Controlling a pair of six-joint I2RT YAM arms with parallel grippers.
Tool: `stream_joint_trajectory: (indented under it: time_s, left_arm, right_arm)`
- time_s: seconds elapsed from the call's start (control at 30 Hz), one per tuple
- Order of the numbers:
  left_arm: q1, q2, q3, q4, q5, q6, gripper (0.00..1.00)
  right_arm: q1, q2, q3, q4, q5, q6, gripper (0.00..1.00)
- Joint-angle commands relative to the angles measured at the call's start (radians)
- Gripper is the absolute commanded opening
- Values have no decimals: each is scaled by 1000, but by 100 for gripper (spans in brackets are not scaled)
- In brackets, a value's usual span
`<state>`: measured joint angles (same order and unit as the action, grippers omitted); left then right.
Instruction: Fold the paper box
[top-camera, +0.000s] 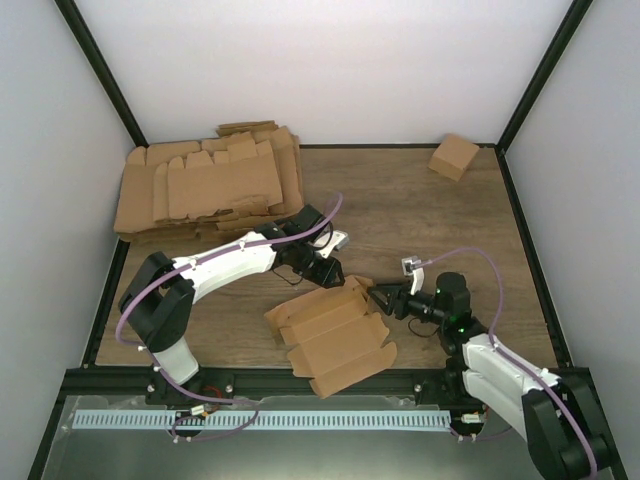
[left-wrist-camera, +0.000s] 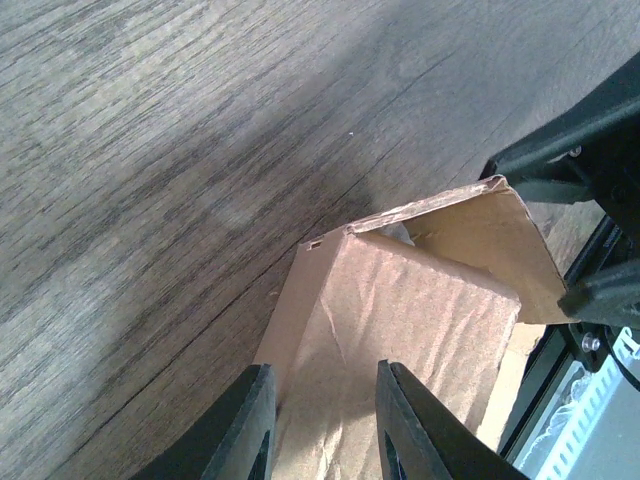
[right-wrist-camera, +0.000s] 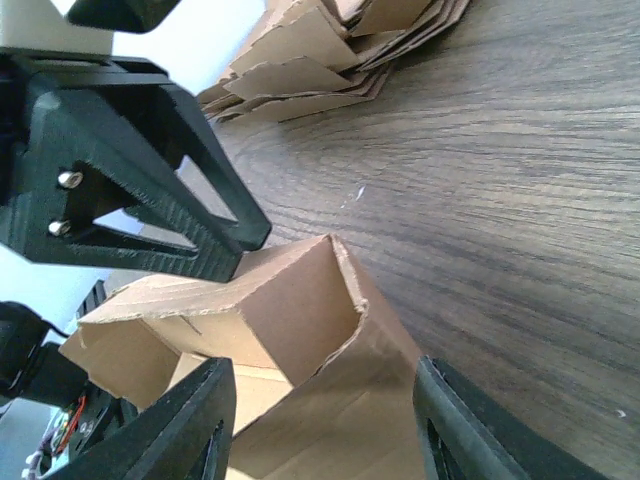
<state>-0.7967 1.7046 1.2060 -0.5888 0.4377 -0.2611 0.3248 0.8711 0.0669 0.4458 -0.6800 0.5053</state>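
Note:
The paper box (top-camera: 335, 335) is a brown cardboard blank lying near the table's front middle, with its far flaps raised. My left gripper (top-camera: 325, 272) hangs over the box's far edge, jaws part shut, with a raised flap (left-wrist-camera: 400, 330) showing between the fingertips (left-wrist-camera: 245, 430). My right gripper (top-camera: 383, 297) is at the box's far right corner, jaws half open on either side of the upright corner fold (right-wrist-camera: 330, 300). My left gripper clamps the cardboard. The left gripper also shows in the right wrist view (right-wrist-camera: 150, 180), just beyond the flap.
A stack of flat cardboard blanks (top-camera: 205, 185) lies at the back left. A small folded box (top-camera: 453, 156) sits at the back right corner. Black frame posts and white walls bound the wooden table (top-camera: 420, 220).

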Motion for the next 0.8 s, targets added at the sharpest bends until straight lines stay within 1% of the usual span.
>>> stream_joint_trajectory:
  time_s: [0.0,0.17,0.27,0.33,0.43,0.57,0.77]
  left_arm:
    - [-4,8,7,9,25,-4,31]
    - [-5,8,5,10,30,-5,31]
    - [-7,11,1,11,30,-8,31]
    - [-9,12,0,13,30,-11,31]
    - [-13,16,-3,16,30,-14,31]
    - [-19,21,-3,20,30,-18,31]
    - [-32,33,6,18,19,-25,31]
  right_arm:
    - [18,-63,-27,20,-29,-4,51]
    - [22,-111,-35,-11,-32,-2,53]
    - [25,-109,-35,-21,-28,11,59]
    - [27,-107,-40,-25,-21,25,59]
    - [30,-109,-47,-25,-23,41,52]
    - [36,-119,-54,-26,-27,51,46]
    - [49,-110,-65,-18,-30,62,40]
